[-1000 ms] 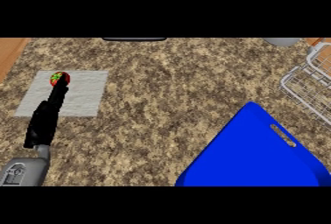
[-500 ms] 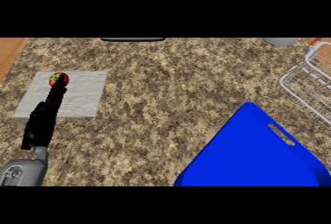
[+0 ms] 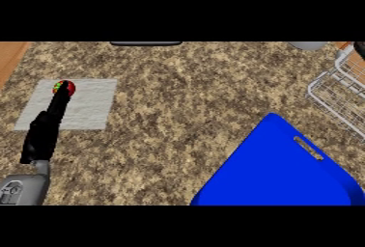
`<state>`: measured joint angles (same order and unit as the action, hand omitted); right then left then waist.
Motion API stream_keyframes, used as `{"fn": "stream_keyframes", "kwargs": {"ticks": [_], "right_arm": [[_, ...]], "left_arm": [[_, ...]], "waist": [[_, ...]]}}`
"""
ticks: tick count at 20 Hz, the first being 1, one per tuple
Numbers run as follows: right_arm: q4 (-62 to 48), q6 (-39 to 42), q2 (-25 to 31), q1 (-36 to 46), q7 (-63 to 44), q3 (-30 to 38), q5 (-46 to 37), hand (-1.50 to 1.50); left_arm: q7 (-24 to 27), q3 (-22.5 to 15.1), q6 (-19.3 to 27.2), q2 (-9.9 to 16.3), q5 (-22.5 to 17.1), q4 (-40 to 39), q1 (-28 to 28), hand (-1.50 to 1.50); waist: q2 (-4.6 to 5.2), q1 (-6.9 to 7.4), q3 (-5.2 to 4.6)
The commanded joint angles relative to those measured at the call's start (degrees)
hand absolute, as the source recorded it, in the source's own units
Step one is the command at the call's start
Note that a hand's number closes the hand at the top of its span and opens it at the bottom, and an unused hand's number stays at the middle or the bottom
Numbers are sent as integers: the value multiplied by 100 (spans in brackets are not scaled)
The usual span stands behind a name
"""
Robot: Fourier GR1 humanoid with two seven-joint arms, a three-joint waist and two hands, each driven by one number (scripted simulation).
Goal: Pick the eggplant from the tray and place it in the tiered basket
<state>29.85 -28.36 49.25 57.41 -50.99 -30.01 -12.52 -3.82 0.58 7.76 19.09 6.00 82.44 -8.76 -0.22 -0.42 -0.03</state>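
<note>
My left hand (image 3: 41, 135) stretches up from the lower left, its fingers straight and seen edge-on. Its fingertips (image 3: 60, 97) touch a small red and green round thing (image 3: 63, 86) on a grey mat (image 3: 89, 103). A big blue tray (image 3: 278, 169) with a handle slot fills the lower right, and what it holds does not show. The wire tiered basket (image 3: 339, 99) stands at the right edge. No eggplant shows anywhere. My right hand just shows at the upper right edge.
The speckled stone counter (image 3: 185, 91) spans the view, with a wooden strip (image 3: 10, 55) at the far left. A dark object (image 3: 146, 43) and a grey round one (image 3: 310, 45) sit at the back edge.
My left forearm has drifted slightly to the left, with the fingertips staying at the red and green thing. The tray and basket stand as before.
</note>
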Motion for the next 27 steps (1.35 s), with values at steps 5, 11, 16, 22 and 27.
{"fn": "stream_keyframes", "kwargs": {"ticks": [5,11,16,22,27], "right_arm": [[923,-1319,429,-477,-170,386,-368,-150],[1861,-960,1031,-295,-1539,481,-811,-150],[2752,-1081,1350,-1170,-1760,1098,-138,-150],[4008,-1153,1750,-2276,-1809,1478,361,-150],[5008,-1550,2146,-3214,-1626,1965,662,-150]], "left_arm": [[-52,-64,51,-177,111,-28,45,0],[199,93,82,-166,108,-153,133,0],[154,385,-95,83,-117,4,380,0],[92,466,76,70,-11,-65,554,0],[43,608,118,184,-18,146,734,0]], "waist": [[-29,-101,-3],[-67,-163,-19],[-148,-390,-10],[-238,-773,-10],[-282,-911,-3]]}}
